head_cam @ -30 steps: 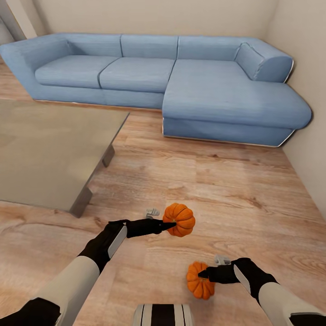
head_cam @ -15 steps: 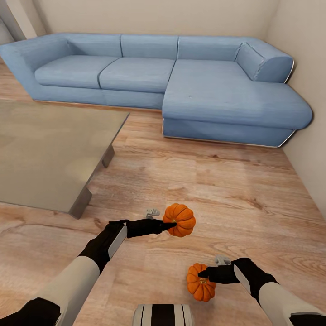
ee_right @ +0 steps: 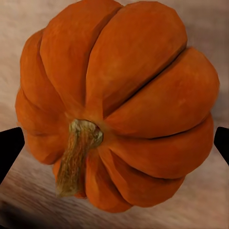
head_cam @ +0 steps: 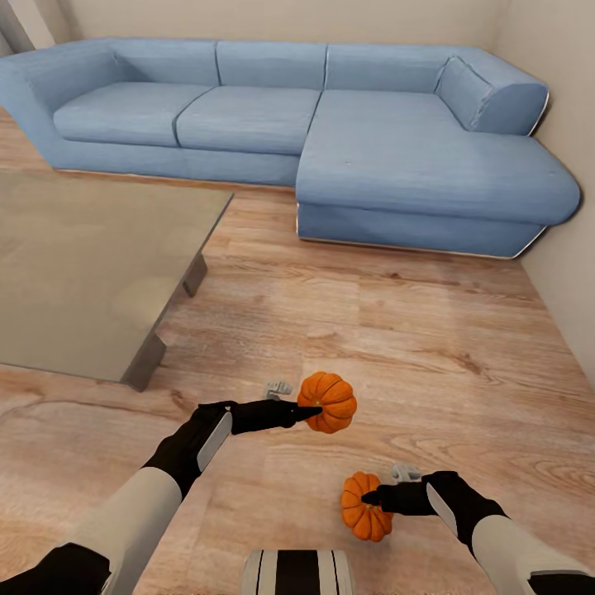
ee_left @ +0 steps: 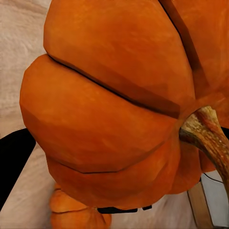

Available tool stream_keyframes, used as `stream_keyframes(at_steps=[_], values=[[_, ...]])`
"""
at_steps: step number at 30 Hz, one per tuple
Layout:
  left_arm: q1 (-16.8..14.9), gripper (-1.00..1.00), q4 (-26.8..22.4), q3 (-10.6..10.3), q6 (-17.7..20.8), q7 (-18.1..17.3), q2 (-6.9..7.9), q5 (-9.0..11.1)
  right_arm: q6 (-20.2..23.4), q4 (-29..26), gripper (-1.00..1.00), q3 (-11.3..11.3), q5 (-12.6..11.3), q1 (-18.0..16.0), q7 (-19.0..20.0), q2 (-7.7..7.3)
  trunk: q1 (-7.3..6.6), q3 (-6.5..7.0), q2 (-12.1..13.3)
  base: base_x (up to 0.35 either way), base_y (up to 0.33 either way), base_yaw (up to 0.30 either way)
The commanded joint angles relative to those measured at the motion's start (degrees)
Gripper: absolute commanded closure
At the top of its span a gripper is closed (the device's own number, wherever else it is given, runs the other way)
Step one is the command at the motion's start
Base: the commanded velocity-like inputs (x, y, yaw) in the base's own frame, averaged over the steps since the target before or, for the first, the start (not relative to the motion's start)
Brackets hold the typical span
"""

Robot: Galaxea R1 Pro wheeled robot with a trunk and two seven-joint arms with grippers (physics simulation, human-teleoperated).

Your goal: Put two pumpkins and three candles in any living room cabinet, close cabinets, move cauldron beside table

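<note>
Currently left gripper [head_cam: 318, 411] jaws clamp centre-frame pumpkin [head_cam: 329, 401]; right gripper [head_cam: 369, 498] jaws clamp lower-right pumpkin [head_cam: 364, 512].

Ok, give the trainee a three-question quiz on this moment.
1. True or false: each claw holds a pumpkin.
2. What does the corner sofa look like? A) blue B) red C) black
3. Fill in: the glass-topped table stands on the robot's ____ side.

Key:
1. True: left claw grips the left pumpkin, right claw grips the right pumpkin.
2. A
3. left
</note>
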Motion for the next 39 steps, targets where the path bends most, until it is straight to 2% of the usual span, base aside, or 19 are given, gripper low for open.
stream_keyframes(at_steps=[1, 18, 19, 39], values=[[0.0, 1.0, 0.0, -0.1, 0.5, 0.1, 0.02, 0.6, 0.2, -0.1, -1.0, 0.3, -0.4, 0.0, 0.0, -0.05, 0.01, -0.26, 0.0, 0.0, 0.0, 0.0], [0.0, 1.0, 0.0, -0.1, 0.5, 0.1, 0.02, 0.6, -0.2, -0.1, -1.0, 0.3, -0.4, 0.0, 0.0, -0.05, 0.45, -4.03, -0.3, 0.0, 0.0, 0.0], [0.0, 1.0, 0.0, -0.1, 0.5, 0.1, 0.02, 0.6, -0.2, -0.1, 1.0, 0.3, -0.4, 0.0, 0.0, -0.05, 0.45, -4.03, -0.3, 0.0, 0.0, 0.0], [0.0, 1.0, 0.0, 0.0, 0.4, 0.2, 0.02, 0.7, -0.2, -0.1, 1.0, 0.3, -0.4, 0.0, 0.0, -0.05, 0.45, -4.03, -0.3, 0.0, 0.0, 0.0]])
